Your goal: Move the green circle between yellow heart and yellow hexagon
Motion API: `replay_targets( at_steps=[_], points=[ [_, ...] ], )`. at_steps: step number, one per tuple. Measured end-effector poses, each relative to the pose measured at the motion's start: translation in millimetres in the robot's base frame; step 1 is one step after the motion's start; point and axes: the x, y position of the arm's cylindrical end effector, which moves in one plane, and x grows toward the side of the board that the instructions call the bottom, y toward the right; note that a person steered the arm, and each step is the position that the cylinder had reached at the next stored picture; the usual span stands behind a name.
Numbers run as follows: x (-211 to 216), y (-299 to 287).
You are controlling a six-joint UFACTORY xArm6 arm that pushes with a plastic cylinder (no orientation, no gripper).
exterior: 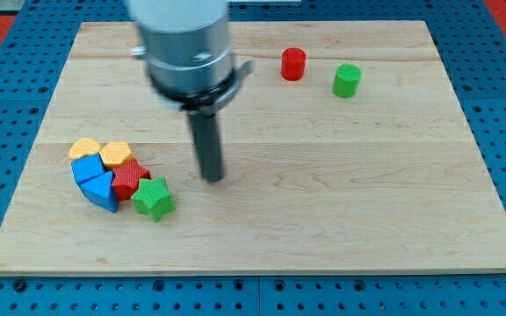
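The green circle (347,80) stands near the view's top right, next to a red circle (293,64). The yellow heart (116,155) and the yellow hexagon (84,147) sit side by side, touching, at the top of a cluster at the view's lower left. My tip (212,178) rests on the board in the middle left, to the right of the cluster and far from the green circle, touching no block.
The cluster also holds a blue block (87,169), a blue triangle (102,190), a red star (131,180) and a green star (154,197). The wooden board (323,202) lies on a blue pegboard.
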Motion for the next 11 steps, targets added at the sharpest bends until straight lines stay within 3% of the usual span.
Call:
replay_targets(
  at_steps=[3,5,8,11],
  points=[
    [-148.6,221.4],
    [-149.8,135.5],
    [-166.5,67.2],
    [-115.6,-29.7]
  ],
)
